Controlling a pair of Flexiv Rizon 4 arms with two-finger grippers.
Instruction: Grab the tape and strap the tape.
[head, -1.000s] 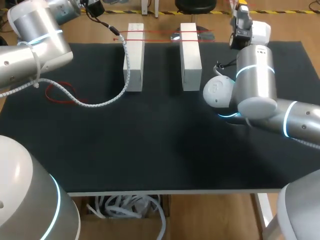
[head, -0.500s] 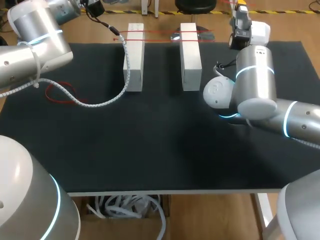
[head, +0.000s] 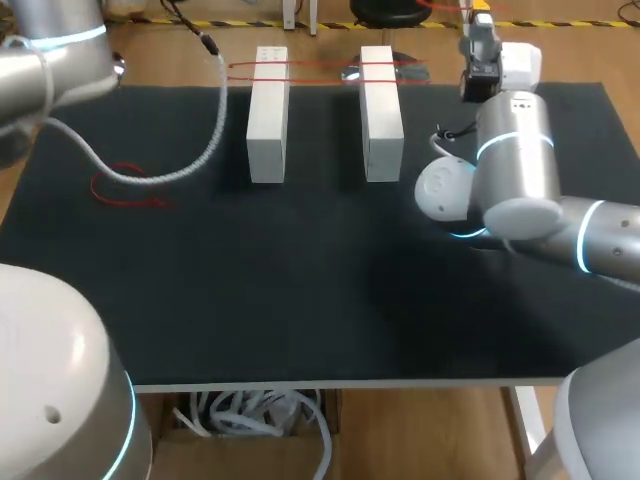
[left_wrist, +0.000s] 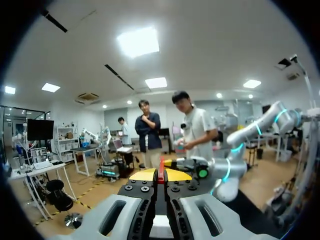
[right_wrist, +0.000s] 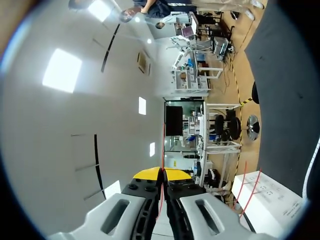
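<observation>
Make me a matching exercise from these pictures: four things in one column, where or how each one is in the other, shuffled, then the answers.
Things:
1. left gripper
2. red loop
3. white cable
4. white blocks

Places or states:
a. side by side, red tape stretched across their far ends
b. shut on red tape
c. flat on the black mat, at its left side
d. hangs from the left arm in a loop over the mat

Pairs: 1-b, 2-c, 3-d, 4-a.
</observation>
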